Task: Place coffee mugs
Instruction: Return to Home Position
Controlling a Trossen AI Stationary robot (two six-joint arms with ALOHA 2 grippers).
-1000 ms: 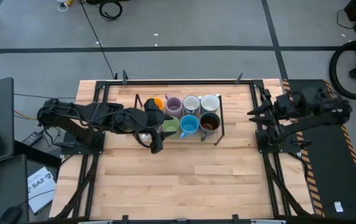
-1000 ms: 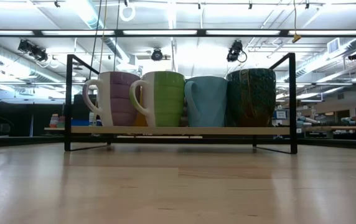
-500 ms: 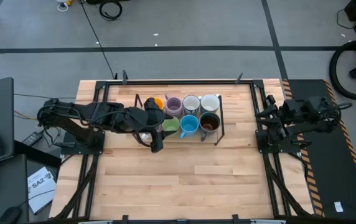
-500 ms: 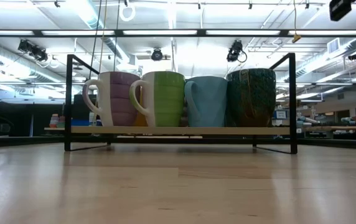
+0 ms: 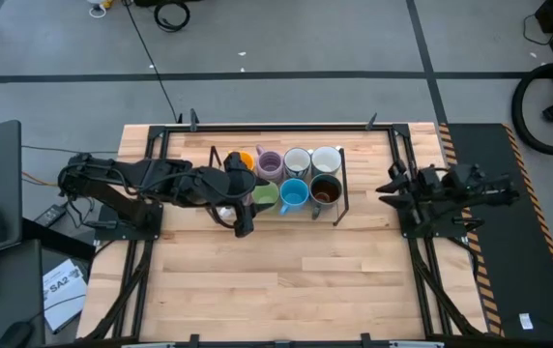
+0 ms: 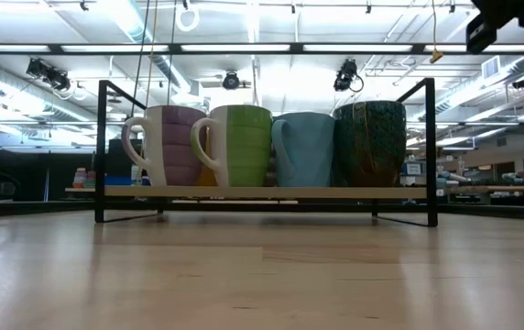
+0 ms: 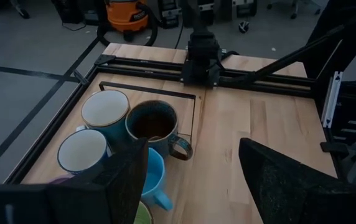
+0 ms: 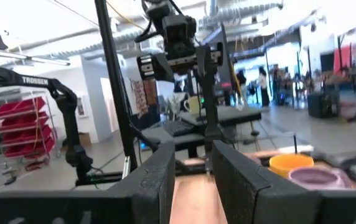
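TROSSEN lettering (image 8: 38,79) on far arm (image 8: 72,127). Glossy ceramic mugs (image 5: 296,179), two rows, on black wire-frame rack (image 6: 431,147). Left gripper (image 7: 193,149) wide above rack's left end; right gripper (image 8: 193,152) narrow, empty, right of rack.

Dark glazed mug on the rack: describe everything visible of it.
The dark glazed mug stands upright on the wooden shelf of the rack, at the front row's right end in the high view, close beside the bright blue mug. Teal-green glaze streaked brown outside, brown inside, one loop handle. It looks ceramic and empty. Nothing grips it.
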